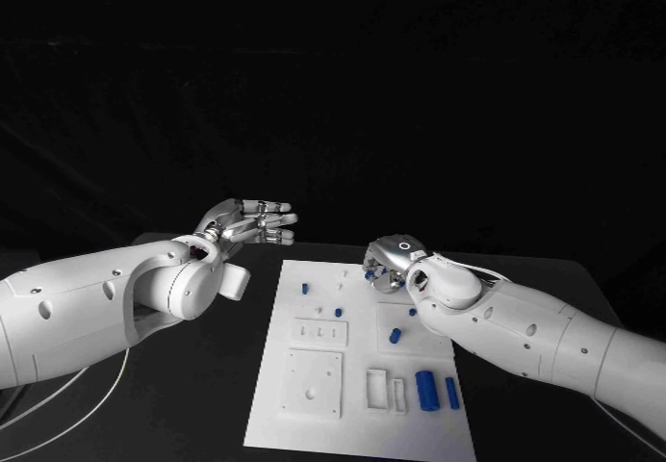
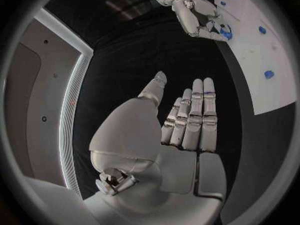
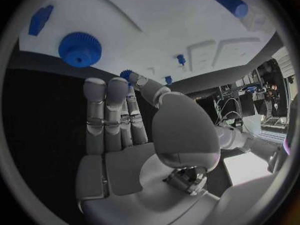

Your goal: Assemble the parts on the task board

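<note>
Right hand [image 1: 396, 262] at task board's [image 1: 313, 423] 1 o'clock corner seems to pinch a small blue gear [image 3: 129, 75], light, stiff, best gripped by its toothed rim; left hand [image 1: 247, 225] spread, empty.

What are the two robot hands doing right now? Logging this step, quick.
Left robot hand: open, fingers extended, holding nothing, off the task board.
Right robot hand: pinching a small blue gear at its fingertips over the board.

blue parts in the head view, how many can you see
7 blue parts: one far-left on the task board, one pinched by the right robot hand, three mid-board, two near-right. The arm may hide more.
</note>
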Available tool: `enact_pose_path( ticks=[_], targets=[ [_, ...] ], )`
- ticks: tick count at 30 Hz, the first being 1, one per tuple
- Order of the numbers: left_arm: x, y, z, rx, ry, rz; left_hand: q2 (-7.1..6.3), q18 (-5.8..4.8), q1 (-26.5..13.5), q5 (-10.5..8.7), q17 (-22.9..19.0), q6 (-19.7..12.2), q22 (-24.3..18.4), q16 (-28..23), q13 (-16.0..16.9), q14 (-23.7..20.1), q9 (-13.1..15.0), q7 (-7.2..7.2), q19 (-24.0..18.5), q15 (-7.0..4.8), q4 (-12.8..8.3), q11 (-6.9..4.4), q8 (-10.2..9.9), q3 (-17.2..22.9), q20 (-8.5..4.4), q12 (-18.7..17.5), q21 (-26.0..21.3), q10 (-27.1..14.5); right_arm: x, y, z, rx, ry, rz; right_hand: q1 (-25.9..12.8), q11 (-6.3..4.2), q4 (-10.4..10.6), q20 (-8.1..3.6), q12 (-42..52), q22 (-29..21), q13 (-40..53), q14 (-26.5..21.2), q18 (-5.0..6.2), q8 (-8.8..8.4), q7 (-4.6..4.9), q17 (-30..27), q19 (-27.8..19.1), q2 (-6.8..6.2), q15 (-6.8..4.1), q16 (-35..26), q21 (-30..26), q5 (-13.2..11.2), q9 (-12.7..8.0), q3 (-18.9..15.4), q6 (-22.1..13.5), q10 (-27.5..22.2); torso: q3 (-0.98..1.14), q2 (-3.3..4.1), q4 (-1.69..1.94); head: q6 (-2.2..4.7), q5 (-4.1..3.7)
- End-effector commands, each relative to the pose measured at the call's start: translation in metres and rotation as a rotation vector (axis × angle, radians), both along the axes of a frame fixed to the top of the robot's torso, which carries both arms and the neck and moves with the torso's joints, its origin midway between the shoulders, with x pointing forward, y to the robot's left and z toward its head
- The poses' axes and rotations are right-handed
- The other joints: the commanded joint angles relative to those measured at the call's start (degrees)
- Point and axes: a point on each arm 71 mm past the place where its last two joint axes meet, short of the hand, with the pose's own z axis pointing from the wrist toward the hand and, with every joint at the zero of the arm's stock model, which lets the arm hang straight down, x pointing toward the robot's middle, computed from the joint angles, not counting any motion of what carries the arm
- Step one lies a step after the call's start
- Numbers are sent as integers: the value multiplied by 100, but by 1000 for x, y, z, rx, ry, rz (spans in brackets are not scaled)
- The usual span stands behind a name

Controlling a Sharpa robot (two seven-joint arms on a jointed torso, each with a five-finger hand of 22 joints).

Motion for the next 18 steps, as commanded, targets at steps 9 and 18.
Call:
enact_pose_path(
  ticks=[9,18],
  targets=[
    [0,-7,3,-8,-17,-24,-77,5,4,-2,-1,12,-10,-14,0,-4,-1,-6,-34,33,21,8,4,15,-7,-7,28,-41,2,20,12,89,-130,-32,50,-9,101,4,13,188,1,-4,-12,21,6,-8,86,-81,-37,19,-133,-92,-2,13,15,4,-13,24,17,27,1],
    [-1,-13,3,-10,-18,-36,-83,7,11,-3,0,-38,-10,-12,0,0,-5,1,-32,32,23,11,-2,24,-6,-7,30,-53,6,33,6,97,-125,-28,56,-5,102,8,12,331,1,-10,-12,22,7,-19,132,-90,-36,13,-321,-92,-3,5,7,-3,-16,36,32,30,-19]
  ],
)
